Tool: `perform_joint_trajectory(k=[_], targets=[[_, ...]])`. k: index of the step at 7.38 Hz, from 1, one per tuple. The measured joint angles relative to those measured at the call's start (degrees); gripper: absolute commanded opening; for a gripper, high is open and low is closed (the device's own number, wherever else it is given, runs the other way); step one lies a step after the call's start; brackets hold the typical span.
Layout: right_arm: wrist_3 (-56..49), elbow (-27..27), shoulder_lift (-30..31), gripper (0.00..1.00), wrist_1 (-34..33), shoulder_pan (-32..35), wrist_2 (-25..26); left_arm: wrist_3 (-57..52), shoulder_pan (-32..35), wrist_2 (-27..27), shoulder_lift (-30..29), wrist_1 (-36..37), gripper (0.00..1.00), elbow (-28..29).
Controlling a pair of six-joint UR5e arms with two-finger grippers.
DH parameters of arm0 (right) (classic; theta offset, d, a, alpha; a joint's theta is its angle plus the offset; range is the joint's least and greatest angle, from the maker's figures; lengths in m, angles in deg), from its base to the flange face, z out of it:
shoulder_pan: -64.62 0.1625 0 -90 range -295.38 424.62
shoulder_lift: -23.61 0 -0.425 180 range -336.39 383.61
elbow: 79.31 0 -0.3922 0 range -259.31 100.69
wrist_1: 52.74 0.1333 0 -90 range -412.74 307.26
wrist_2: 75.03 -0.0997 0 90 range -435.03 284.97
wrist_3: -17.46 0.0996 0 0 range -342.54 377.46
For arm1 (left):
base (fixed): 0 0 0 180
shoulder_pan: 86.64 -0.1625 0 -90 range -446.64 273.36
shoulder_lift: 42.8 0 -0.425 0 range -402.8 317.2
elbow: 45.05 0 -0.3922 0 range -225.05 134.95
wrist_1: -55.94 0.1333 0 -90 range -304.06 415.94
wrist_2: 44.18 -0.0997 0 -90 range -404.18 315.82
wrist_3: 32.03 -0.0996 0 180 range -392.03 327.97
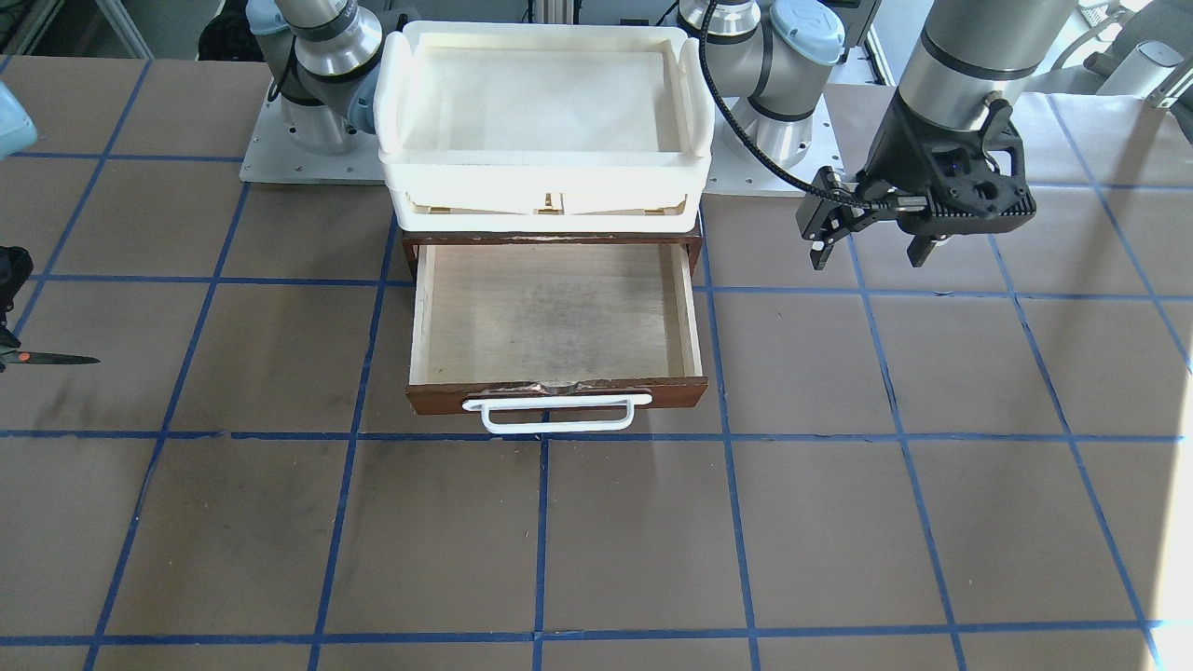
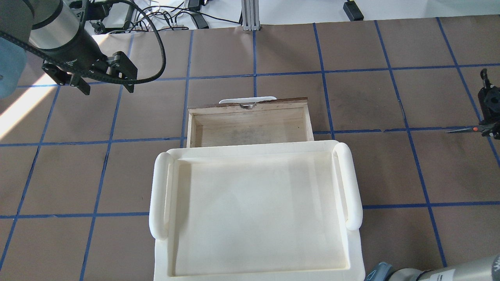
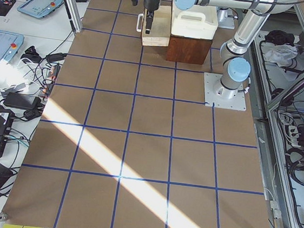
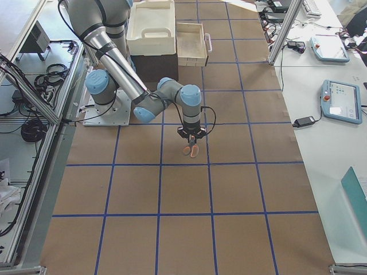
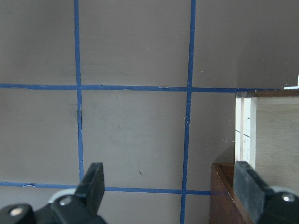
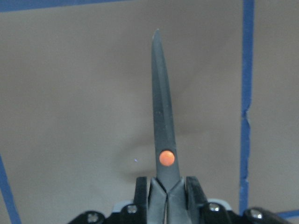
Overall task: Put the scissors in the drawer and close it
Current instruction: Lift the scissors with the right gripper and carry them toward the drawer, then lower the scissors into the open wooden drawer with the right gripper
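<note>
The scissors [image 6: 161, 135] are clamped near their orange pivot in my right gripper [image 6: 167, 189], dark blades closed and pointing away, low over the brown table. In the front-facing view they [image 1: 58, 359] sit at the far left edge, blades pointing toward the drawer [image 1: 555, 312]. The drawer is pulled open, its pale plywood interior empty, its white bar handle [image 1: 557, 415] toward the operators. My left gripper [image 1: 869, 250] is open and empty, hovering beside the drawer's side; the left wrist view shows its fingers [image 5: 93, 183] apart with the drawer's corner [image 5: 245, 135] at right.
A cream-white plastic tray [image 1: 396, 121] sits on the dark cabinet above the drawer and overhangs its back part. Both arm bases [image 1: 308, 130] stand behind the cabinet. Blue tape lines grid the brown table.
</note>
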Motion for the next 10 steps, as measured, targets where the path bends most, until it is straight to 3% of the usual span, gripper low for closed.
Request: perform_joint_trajectory(k=[2,3,7,10], targets=[[2.6,-11.1,0.2,0.0,10.7,4.8,-1.3,0.0,0.0,0.1,0.3,0.0,1.0,-0.6],[6.6,-13.8,0.8,0.0,13.6,7.9,-2.3,0.0,0.0,0.1,0.3,0.0,1.0,-0.7],[34.8,-15.3,7.1,0.0,20.4,28.9,-3.9,0.0,0.0,0.1,0.4,0.1,1.0,-0.8],[58.9,-15.3,6.5,0.0,20.2,47.0,-3.0,0.0,0.0,0.1,0.4,0.2,1.0,-0.8]])
